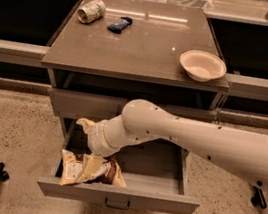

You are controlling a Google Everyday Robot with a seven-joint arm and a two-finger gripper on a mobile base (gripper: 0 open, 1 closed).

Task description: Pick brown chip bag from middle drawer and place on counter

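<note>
The brown chip bag (109, 172) lies in the front left part of the open middle drawer (159, 202), its cream end toward the left wall. My gripper (90, 165) reaches down into the drawer and sits right over the middle of the bag, covering part of it. The arm stretches in from the right across the drawer. The counter (144, 45) is the glossy grey-brown top of the cabinet above.
On the counter stand a white bowl (202, 65) at the right edge, a pale patterned can (91, 10) on its side at the back left, and a small dark-blue wrapper (119, 23) beside it. A taller-fronted grey drawer (81, 104) is shut above the open one.
</note>
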